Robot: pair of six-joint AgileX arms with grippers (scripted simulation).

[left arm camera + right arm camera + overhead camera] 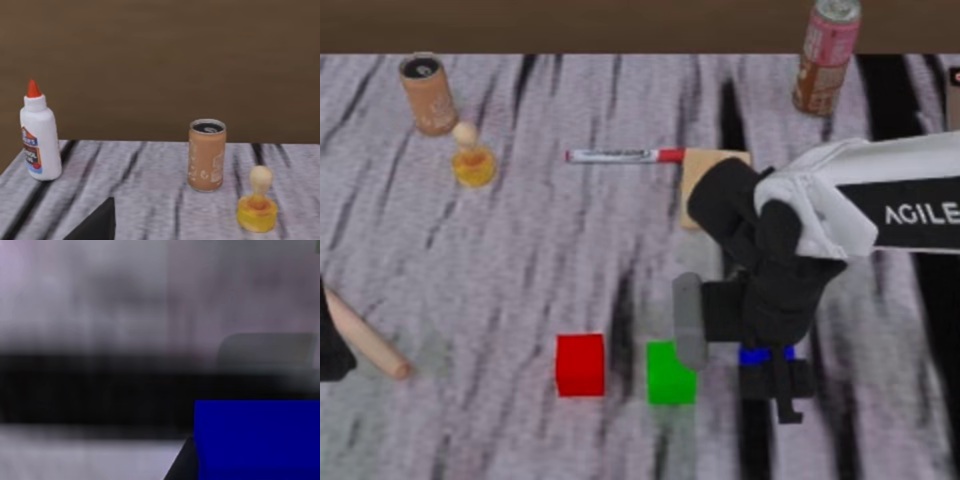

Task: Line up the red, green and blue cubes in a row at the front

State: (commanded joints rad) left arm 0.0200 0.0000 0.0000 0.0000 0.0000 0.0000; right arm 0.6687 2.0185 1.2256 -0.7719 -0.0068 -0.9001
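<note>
three cubes near the front edge, right arm over the blue one

right gripper (767, 362): black, hanging over the front of the table, right of centre. whether its fingers are spread or pinched cannot be told from these views; the wrist body hides them from above.

blue cube (765, 355): deep blue, glossy; only a thin strip shows under the gripper in the top view. fills the near corner of the right wrist view (257, 439) as a flat saturated face.

green cube (671, 373): bright green, plain, just left of the gripper, partly covered by a grey cylinder (689, 320) on the arm.

red cube (580, 365): bright red, same size, left of the green one with a gap between, roughly on one line with it.

behind the arm: tan wooden block (705, 170), red-capped marker (625, 155) touching its left side, pink soda can (827, 55) at the far right.

far left: brown can (428, 95), yellow-based wooden stamp (472, 158), rolling pin (365, 342).

left gripper (332, 345): parked at the left edge.

left wrist view: white glue bottle (39, 135) with orange tip.
</note>
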